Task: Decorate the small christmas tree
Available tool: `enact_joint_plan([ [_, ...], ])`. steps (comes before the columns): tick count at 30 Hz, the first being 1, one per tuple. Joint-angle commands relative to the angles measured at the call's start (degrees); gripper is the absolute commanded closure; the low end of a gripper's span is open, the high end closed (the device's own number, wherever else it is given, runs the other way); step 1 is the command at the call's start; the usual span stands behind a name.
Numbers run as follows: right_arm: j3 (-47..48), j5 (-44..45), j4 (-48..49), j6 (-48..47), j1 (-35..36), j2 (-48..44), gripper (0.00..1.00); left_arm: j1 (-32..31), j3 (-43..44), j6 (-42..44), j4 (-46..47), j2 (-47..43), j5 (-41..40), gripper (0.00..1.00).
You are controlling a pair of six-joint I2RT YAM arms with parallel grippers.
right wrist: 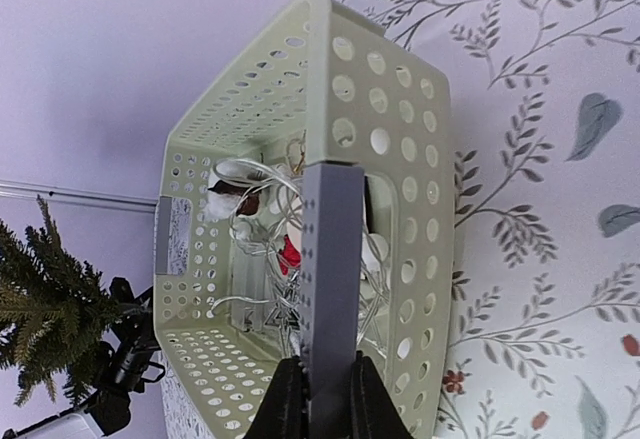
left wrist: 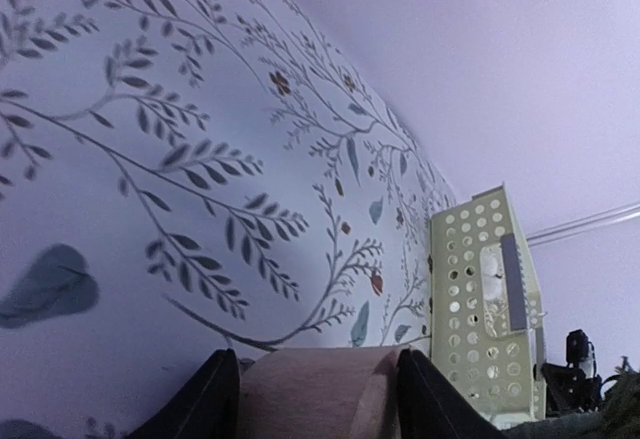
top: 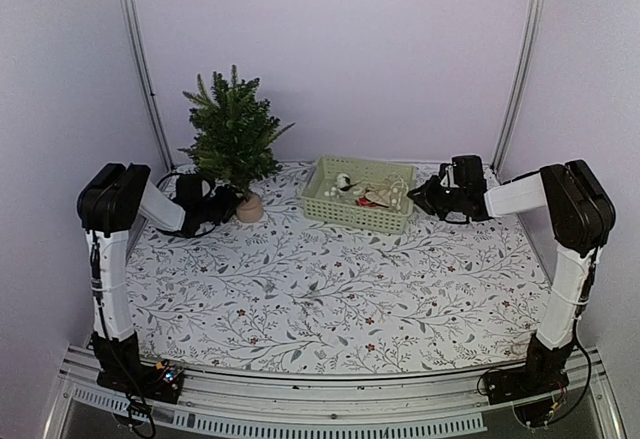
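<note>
**Top-heavy tree, one-sided hold on the basket**

My left hand (left wrist: 318, 369) sits low at the 9 o'clock side of the small christmas tree (top: 235, 134), which stands upright at 10 o'clock on the counter (top: 330, 299). My fingers (left wrist: 215, 404) flank its tan base (left wrist: 320, 404) with no gap I can make out, but I cannot tell whether they pinch it or merely touch. That is my first worry. The base is round and looks smooth, and all the foliage sits above my hold. A loose grip or a quick move would likely let the tree roll out or topple.

My right hand (right wrist: 328, 369) is clenched on the grey handle (right wrist: 328, 249) at the 3 o'clock end of the basket (top: 355, 216). The basket sits at 12 o'clock on the counter, near the tree but not touching it. Pulling from one end could swing or tip the basket and spill the ornaments (right wrist: 290, 254). The pale wire (right wrist: 250, 174) tangled among them may also drag several out together.
</note>
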Motion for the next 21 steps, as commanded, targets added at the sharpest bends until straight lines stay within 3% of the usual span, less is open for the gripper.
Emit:
enact_joint_plan([
  [1, -4.57, -1.55, -1.36, -6.45, -5.45, -5.01, 1.00, -5.65, 0.94, 1.66, -1.26, 1.52, 0.08, 0.44],
  [13, -13.15, -8.79, -2.73, -12.46, -20.51, -10.60, 1.00, -19.21, 3.07, -1.33, 0.28, 4.22, -0.23, 0.45],
  [21, -22.30, -9.87, -3.40, -13.71, -29.95, -16.98, 1.00, -24.46, 3.42, -4.09, 2.43, 5.50, -0.97, 0.46],
])
